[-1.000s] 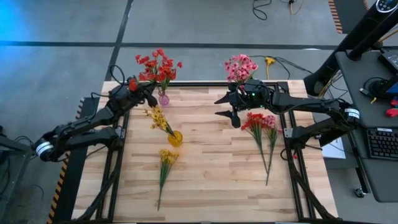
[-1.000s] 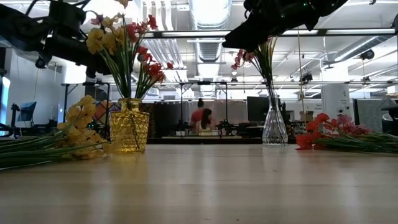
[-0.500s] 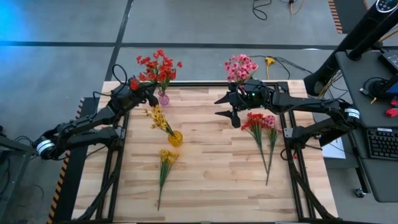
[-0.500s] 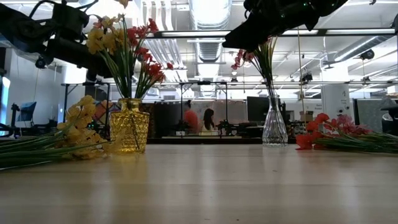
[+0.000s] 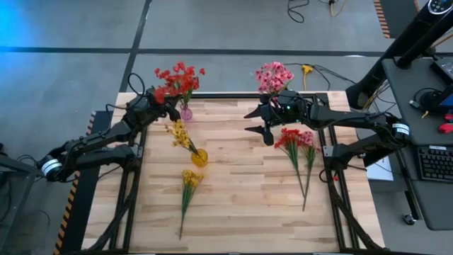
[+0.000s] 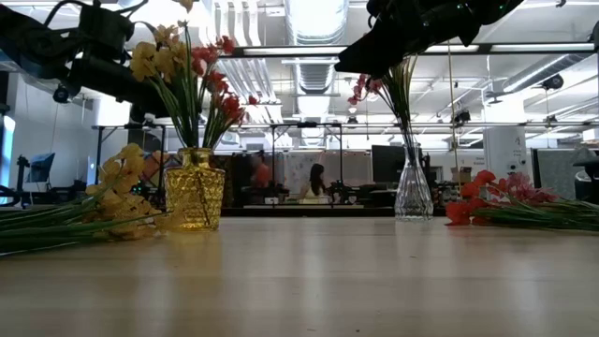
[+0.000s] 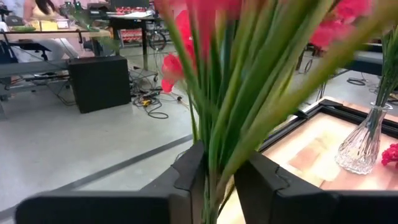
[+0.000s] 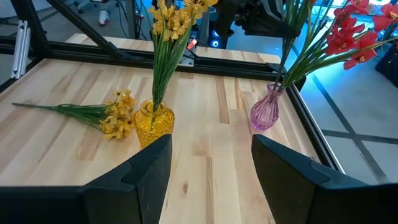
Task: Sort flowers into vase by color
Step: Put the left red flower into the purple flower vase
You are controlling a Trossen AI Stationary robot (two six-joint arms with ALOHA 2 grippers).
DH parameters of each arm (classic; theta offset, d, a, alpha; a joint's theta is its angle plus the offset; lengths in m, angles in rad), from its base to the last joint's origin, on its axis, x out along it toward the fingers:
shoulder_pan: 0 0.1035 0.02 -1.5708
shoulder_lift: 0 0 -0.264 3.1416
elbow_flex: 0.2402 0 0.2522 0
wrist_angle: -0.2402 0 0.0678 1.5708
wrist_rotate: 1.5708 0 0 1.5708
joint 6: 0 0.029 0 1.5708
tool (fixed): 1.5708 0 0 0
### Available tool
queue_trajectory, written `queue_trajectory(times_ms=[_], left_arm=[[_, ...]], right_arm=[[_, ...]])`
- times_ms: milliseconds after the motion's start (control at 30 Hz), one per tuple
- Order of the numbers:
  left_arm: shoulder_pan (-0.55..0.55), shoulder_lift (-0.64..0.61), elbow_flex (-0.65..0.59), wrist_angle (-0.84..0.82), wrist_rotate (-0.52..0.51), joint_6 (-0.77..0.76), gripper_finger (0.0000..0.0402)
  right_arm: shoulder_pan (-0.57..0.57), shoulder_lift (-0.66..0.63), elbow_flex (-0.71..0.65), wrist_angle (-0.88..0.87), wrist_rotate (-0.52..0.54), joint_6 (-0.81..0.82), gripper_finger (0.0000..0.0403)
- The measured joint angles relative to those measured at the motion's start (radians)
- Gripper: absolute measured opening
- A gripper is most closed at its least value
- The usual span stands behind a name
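Left jaws (image 7: pixel 217 186): slightly apart around the red flower stems (image 5: pixel 178 76) standing in the purple vase (image 5: pixel 186 112); grip or release unclear.
Right jaws (image 8: pixel 210 171): apart, empty, above the surface (image 5: pixel 241 191).
Done: red, yellow and pink sprigs in vases.
Left: yellow sprig (image 5: pixel 187 188); red and pink sprigs (image 5: pixel 300 145) lying flat.

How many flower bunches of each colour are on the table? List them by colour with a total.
Red flowers: 2 bunches
Yellow flowers: 2 bunches
Pink flowers: 2 bunches
Total: 6 bunches
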Motion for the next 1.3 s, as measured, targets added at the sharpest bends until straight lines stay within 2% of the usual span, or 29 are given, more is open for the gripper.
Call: queue_trajectory(times_ms=[600, 833, 1167, 1300], left_arm=[[0.0, -0.007, 0.006, -0.016, 0.0, 0.011, 0.0143], [0.0, -0.032, 0.006, -0.087, 0.0, 0.012, 0.0167], [0.0, -0.082, 0.006, -0.109, 0.003, 0.009, 0.0189], [0.0, -0.116, 0.006, -0.174, 0.006, 0.008, 0.0194]], right_arm=[[0.0, 0.0, 0.0, -0.002, 0.0, 0.0, 0.0215], [0.0, 0.0, 0.0, -0.01, 0.0, 0.009, 0.0215], [0.0, 0.0, 0.0, -0.01, 0.0, 0.023, 0.0215], [0.0, 0.0, 0.0, -0.01, 0.0, 0.027, 0.0215]])
